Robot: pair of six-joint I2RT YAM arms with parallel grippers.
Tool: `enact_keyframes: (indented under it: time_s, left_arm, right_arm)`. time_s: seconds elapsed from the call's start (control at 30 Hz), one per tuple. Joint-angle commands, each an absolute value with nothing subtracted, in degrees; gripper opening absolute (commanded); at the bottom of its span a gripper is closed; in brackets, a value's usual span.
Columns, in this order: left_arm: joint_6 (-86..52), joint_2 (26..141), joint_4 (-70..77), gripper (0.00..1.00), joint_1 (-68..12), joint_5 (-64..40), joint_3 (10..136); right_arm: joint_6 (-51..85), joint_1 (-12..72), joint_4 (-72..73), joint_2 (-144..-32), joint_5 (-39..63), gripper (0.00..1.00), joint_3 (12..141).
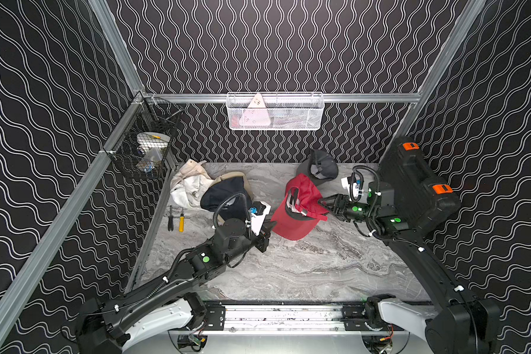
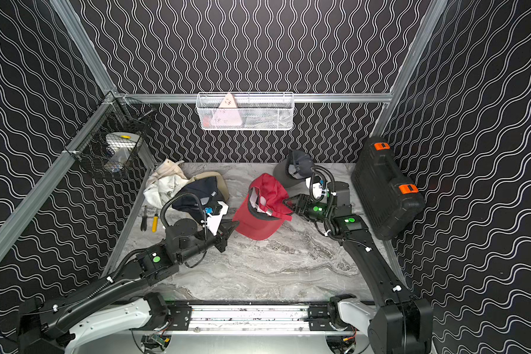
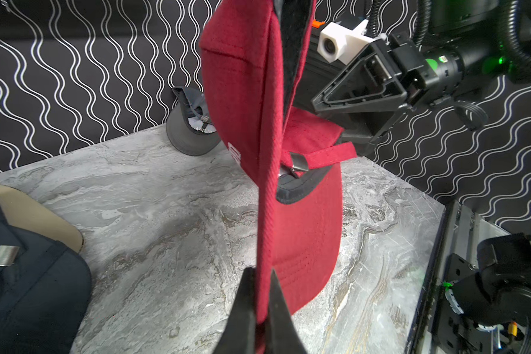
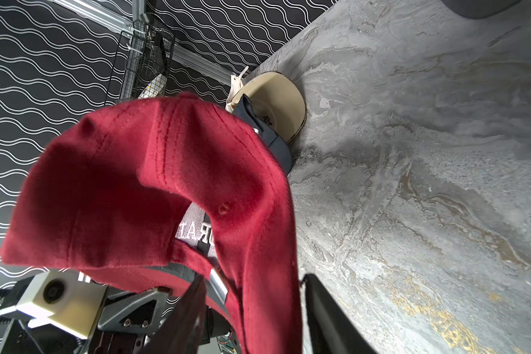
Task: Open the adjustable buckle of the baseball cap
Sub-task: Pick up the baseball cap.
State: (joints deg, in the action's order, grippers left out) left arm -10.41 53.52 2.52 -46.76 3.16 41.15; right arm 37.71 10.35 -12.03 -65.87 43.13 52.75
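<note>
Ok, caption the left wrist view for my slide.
Left fingers clamp the red cotton baseball cap; right fingers hover open near its silver metal strap buckle.

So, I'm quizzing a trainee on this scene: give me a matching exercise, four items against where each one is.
1 red cap
2 grey cap
3 black case
4 white basket

a hung above the table
b brim pinched in left hand
c resting on table, at the back
d propped at table's right edge

Pairs: 1-b, 2-c, 3-d, 4-a
</note>
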Motion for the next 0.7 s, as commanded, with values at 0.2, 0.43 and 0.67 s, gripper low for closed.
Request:
enact_keyframes:
  time_s: [0.2, 0.43, 0.67]
  left_arm:
    - [-10.5, 54.3, 4.7, 0.00, -47.3, 3.9, 41.6]
    - [-11.0, 55.3, 1.6, 0.05, -47.3, 6.1, 42.2]
    - [-10.0, 55.7, -3.9, 0.59, -47.7, 6.2, 44.2]
  right_arm:
    - [38.6, 10.5, -9.0, -64.0, 44.6, 0.05, 52.1]
    - [37.7, 10.5, -11.2, -61.4, 44.5, 0.00, 53.3]
    - [37.7, 10.3, -12.9, -58.2, 42.1, 0.00, 54.6]
